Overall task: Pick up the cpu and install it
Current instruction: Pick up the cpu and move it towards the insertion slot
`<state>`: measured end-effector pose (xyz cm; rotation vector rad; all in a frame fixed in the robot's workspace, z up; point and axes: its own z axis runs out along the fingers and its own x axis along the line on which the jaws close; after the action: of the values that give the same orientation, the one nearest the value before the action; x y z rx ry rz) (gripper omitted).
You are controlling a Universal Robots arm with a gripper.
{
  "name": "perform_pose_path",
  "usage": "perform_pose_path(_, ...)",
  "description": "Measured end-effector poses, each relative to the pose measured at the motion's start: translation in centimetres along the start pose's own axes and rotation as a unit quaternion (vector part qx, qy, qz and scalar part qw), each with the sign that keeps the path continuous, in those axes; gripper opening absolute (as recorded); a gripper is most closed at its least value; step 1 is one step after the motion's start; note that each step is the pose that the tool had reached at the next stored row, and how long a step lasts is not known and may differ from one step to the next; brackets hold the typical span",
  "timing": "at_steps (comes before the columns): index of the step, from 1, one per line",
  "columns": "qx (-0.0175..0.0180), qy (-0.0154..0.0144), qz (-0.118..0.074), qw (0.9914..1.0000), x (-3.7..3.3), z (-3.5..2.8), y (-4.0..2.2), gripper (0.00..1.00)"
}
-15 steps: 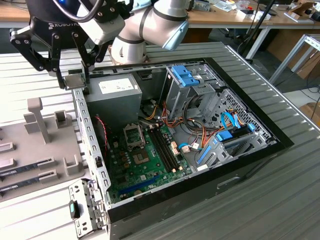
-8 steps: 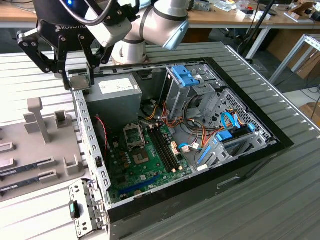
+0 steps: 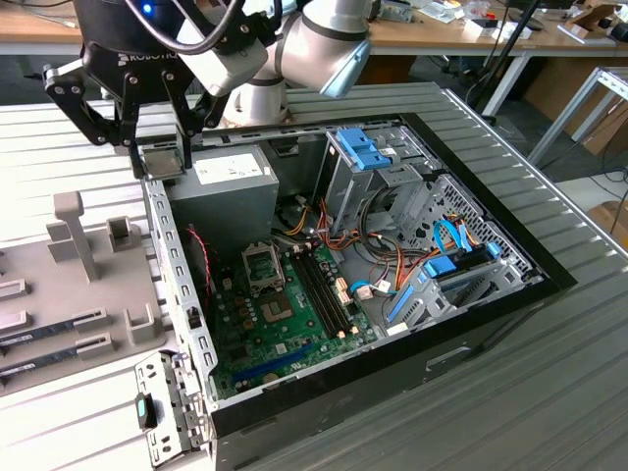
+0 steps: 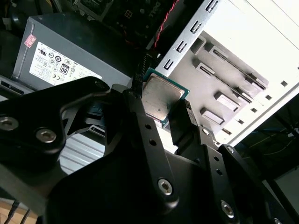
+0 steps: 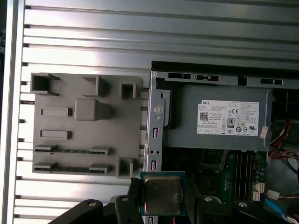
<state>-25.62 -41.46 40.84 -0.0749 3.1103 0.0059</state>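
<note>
Tool [image 3: 162, 157] closed on cpu [image 4: 161, 95], gripping opposite edges. The chip hangs above the case wall [image 3: 175, 245], beside the power supply [image 3: 221, 186] and well apart from the socket [image 3: 263, 263]. Judgement: carry level, clear the wall, square chip to socket, avoid force.

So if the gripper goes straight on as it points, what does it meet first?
Probably the computer case's metal side wall, beside the power supply, the held chip touching first; depth is unclear.
</note>
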Motion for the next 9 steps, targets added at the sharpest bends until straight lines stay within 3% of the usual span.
perform_pose_path(9,0.0000,0.0000,0.000,1.00000,-0.62,0.16,-0.33,0.47)
